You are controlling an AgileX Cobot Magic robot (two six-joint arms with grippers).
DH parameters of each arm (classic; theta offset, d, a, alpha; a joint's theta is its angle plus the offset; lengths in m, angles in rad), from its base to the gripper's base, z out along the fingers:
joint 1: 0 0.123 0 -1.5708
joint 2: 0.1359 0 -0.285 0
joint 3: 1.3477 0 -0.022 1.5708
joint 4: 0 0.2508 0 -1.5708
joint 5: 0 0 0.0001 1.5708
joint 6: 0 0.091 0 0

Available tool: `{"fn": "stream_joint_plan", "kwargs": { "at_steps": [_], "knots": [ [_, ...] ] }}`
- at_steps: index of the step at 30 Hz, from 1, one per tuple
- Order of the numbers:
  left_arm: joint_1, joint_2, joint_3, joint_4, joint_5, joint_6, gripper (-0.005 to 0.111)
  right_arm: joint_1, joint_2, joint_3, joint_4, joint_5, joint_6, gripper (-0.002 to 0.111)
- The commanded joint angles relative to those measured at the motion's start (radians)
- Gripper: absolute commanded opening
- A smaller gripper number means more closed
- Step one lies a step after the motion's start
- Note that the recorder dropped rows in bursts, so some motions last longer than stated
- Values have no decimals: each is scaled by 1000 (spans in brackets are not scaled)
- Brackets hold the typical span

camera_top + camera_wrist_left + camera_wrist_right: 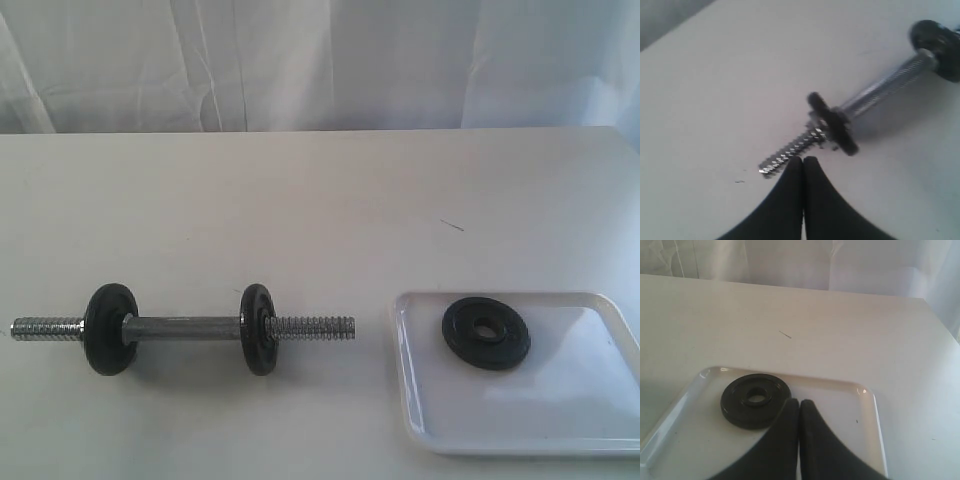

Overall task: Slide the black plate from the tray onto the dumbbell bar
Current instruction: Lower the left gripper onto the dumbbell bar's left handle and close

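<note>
The black plate (486, 333) (756, 400) lies flat in the white tray (420, 425) (867, 430) at the front right of the table. The chrome dumbbell bar (185, 327) (880, 87) rests on the table to the tray's left, carrying two other black discs (110, 329) (258, 328); its threaded end (315, 326) (790, 152) points at the tray. Neither gripper shows in the exterior view. My left gripper (803, 161) is shut and empty, held high above the table, away from the bar. Well back from the black plate and the tray, my right gripper (799, 403) is shut on nothing.
White curtains (320, 60) hang behind the table's far edge. A small dark mark (452, 225) is on the tabletop behind the tray. The tray reaches the right edge of the exterior view.
</note>
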Motion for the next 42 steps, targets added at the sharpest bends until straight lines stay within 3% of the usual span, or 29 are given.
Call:
{"fn": "stream_joint_plan", "kwargs": {
  "at_steps": [1, 5, 10, 16, 19, 26, 37, 42],
  "knots": [
    [-87, 182, -113, -217, 216, 232, 0, 2, -6, 2, 1, -8, -2, 0],
    [-103, 375, -221, -410, 314, 473, 0, 2, -6, 2, 1, -8, -2, 0],
    [-103, 580, -351, -454, 312, 616, 0, 2, -6, 2, 1, -8, -2, 0],
    [-103, 734, -387, -502, 276, 1120, 6, 2, -6, 2, 1, -8, -2, 0],
    [-103, 768, -387, -522, 190, 1139, 21, 2, -6, 2, 1, -8, -2, 0],
    [-103, 827, -387, -522, 81, 1142, 75, 2, -6, 2, 1, -8, -2, 0],
    [-103, 926, -387, -576, 2, 1142, 78, 2, -6, 2, 1, -8, -2, 0],
    [-103, 982, -387, -679, 6, 1260, 78, 2, -6, 2, 1, -8, -2, 0]
  ]
}}
